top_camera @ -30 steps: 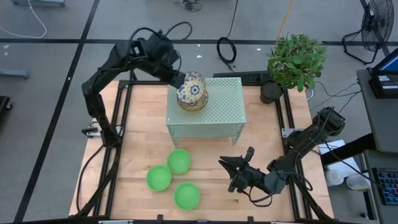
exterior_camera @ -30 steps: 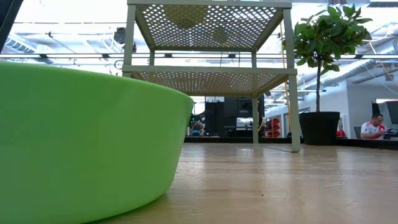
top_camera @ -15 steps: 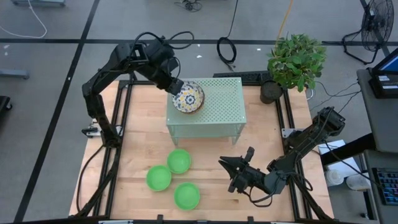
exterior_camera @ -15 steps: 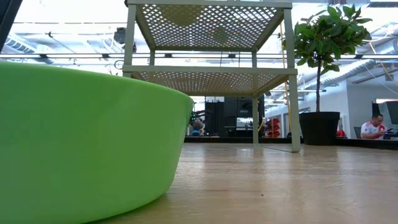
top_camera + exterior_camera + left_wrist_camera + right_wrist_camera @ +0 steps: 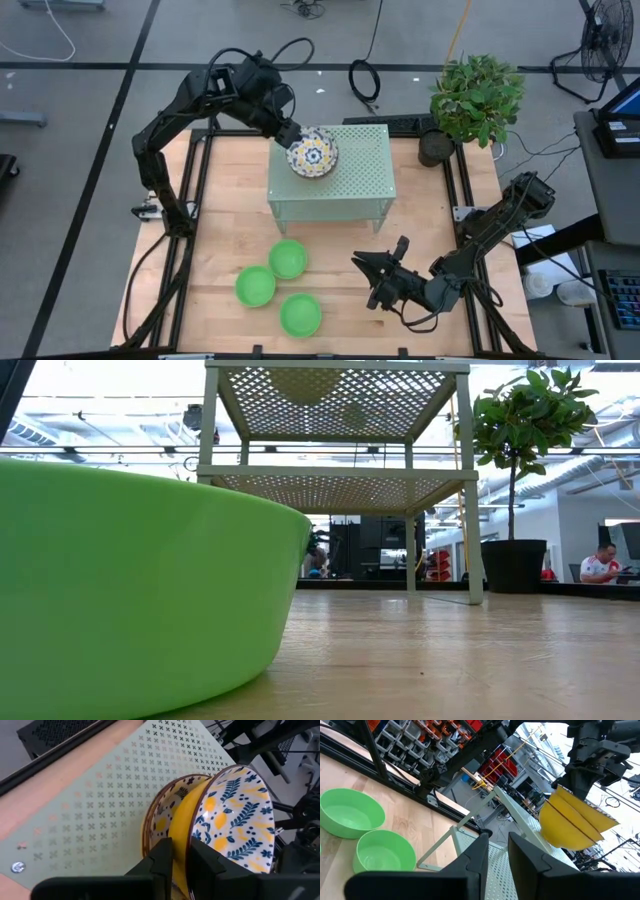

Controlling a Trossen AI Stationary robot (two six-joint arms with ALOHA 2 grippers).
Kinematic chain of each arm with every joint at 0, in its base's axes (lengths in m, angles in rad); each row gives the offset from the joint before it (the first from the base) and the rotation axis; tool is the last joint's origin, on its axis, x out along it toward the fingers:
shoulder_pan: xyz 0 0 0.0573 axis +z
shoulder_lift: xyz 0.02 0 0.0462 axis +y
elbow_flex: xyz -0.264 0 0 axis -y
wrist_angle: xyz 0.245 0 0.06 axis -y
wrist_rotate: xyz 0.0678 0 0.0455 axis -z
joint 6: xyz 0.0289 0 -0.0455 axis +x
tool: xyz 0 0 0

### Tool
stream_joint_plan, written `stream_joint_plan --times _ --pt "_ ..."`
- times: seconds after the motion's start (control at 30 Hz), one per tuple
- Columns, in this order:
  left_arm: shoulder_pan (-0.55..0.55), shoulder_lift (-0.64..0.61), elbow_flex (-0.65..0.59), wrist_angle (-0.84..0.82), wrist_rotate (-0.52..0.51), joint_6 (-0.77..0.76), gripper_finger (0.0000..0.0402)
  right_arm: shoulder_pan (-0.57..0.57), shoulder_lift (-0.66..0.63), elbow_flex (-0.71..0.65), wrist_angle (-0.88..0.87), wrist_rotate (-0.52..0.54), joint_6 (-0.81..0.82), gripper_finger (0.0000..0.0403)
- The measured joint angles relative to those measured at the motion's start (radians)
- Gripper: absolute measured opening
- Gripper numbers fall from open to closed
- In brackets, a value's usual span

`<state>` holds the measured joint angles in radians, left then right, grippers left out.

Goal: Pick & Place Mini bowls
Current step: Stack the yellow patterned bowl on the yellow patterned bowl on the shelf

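Observation:
Three plain green mini bowls (image 5: 288, 258) (image 5: 254, 286) (image 5: 300, 314) sit upright on the table's near left part; one fills the low view (image 5: 130, 590). My left gripper (image 5: 293, 133) is over the far left part of the pale green perforated stand (image 5: 360, 165) and is slightly open around the rim of a floral mini bowl (image 5: 312, 153) with a yellow outside. Behind that bowl, another floral bowl (image 5: 159, 817) sits on the stand's top. My right gripper (image 5: 375, 280) waits open, well above the table's near right part. My left gripper is around the floral bowl's rim (image 5: 187, 827), one finger (image 5: 205, 862) inside the bowl and one (image 5: 162, 857) on its yellow outside. It comes slanting down from the table's far left. The bowl is tilted and leans into the floral bowl under it on the stand.
A potted plant (image 5: 475, 100) stands at the table's far right corner. The stand has a lower shelf (image 5: 340, 485), and bare wood lies beneath it and to its right. Black frame rails (image 5: 200, 200) run along the table's sides. A person (image 5: 603, 565) sits far behind.
My left gripper has turned the floral bowl from standing nearly on edge to lying flatter, mouth more upward, against the other floral bowl. It has opened slightly around the rim.

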<state>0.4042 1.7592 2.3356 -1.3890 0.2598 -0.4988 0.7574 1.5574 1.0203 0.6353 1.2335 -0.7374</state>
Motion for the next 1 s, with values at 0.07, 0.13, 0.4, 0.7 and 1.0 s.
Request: stream_joint_plan --times 0.07,0.13,0.4,0.7,1.0 --pt "0.002 0.000 0.000 0.000 0.000 -0.001 0.0048 0.000 0.000 0.000 0.000 0.000 0.000 0.0059" --pt "0.004 0.000 0.000 0.000 0.000 -0.003 0.0048 0.000 0.000 0.000 0.000 0.000 0.000 0.0059" --pt "0.004 0.000 0.000 -0.001 0.000 -0.006 0.0049 0.000 0.000 0.000 0.000 0.000 0.000 0.0059" --pt "0.003 0.000 0.000 -0.001 -0.024 0.019 0.0065 0.000 0.000 0.000 0.000 0.000 0.001 0.0059" --pt "-0.001 0.000 0.000 0.001 -0.039 0.035 0.0161 0.000 0.000 0.000 0.000 0.000 0.001 0.0059"
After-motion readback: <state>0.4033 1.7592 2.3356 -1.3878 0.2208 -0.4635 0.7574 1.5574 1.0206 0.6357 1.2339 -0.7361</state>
